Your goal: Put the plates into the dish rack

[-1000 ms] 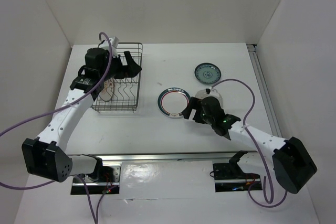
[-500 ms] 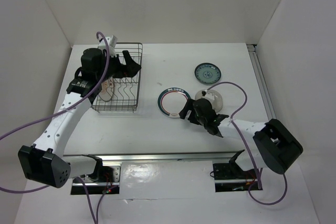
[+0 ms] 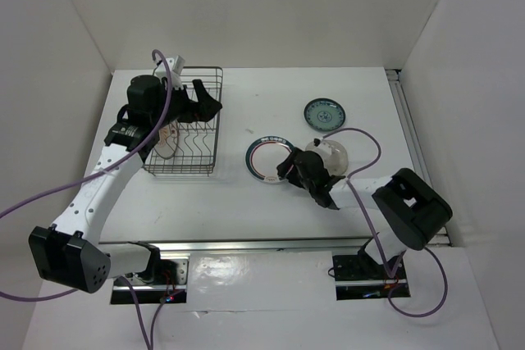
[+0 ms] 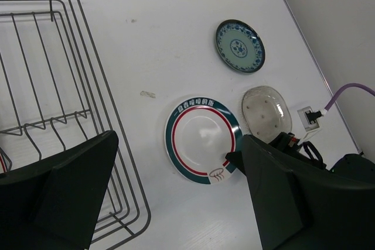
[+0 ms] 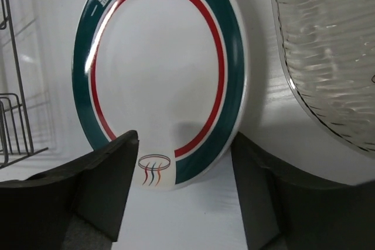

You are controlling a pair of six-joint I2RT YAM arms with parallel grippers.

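The white plate with the dark-green-and-red rim [image 3: 271,159] lies flat on the table, and it also shows in the right wrist view [image 5: 161,74]. My right gripper [image 3: 289,171] is open and low at this plate's near right edge, with one finger on each side of the rim [image 5: 184,174]. The translucent grey plate [image 3: 335,153] lies just right of it, and the dark teal plate [image 3: 325,112] lies behind. The orange sunburst plate [image 3: 166,143] stands in the dish rack [image 3: 184,125]. My left gripper [image 3: 205,102] is open and empty above the rack's right side.
The rack's wire wall [image 4: 94,86] fills the left of the left wrist view. A small scrap [image 4: 147,94] lies on the table between the rack and the plates. A rail [image 3: 406,112] runs along the table's right edge, and white walls enclose three sides.
My right gripper has moved slightly left at the green-and-red-rimmed plate's edge. The left arm has barely shifted above the rack.
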